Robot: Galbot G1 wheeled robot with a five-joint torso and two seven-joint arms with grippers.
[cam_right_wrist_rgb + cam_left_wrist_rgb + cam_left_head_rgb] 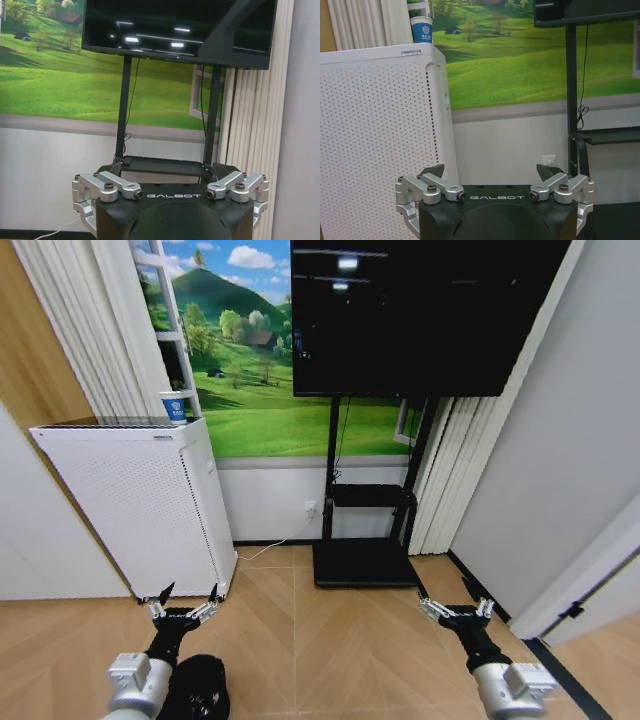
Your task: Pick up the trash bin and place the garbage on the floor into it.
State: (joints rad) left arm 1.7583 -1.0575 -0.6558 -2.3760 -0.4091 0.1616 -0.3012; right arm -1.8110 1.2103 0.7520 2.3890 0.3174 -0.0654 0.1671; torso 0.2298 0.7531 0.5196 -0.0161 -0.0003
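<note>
Black trash bin (200, 688); tan herringbone floor (330, 640); white perforated appliance (140, 505).

Before me a landscape mural (250, 360) of green hills and blue sky covers the far wall above a white lower band; a white wall socket (310, 508) sits low in that band, with a pale cable running off along the skirting. At my left stands a tall white perforated air purifier (140, 505), a blue-and-white paper cup (173, 406) on its top near the back edge; white pleated curtains (90, 330) hang behind it. A large dark television (420, 315) rides a black stand (365, 530) with a shelf and a flat base; the herringbone wooden floor (320, 640) lies pale tan; a grey wall (570, 440) closes my right.
</note>
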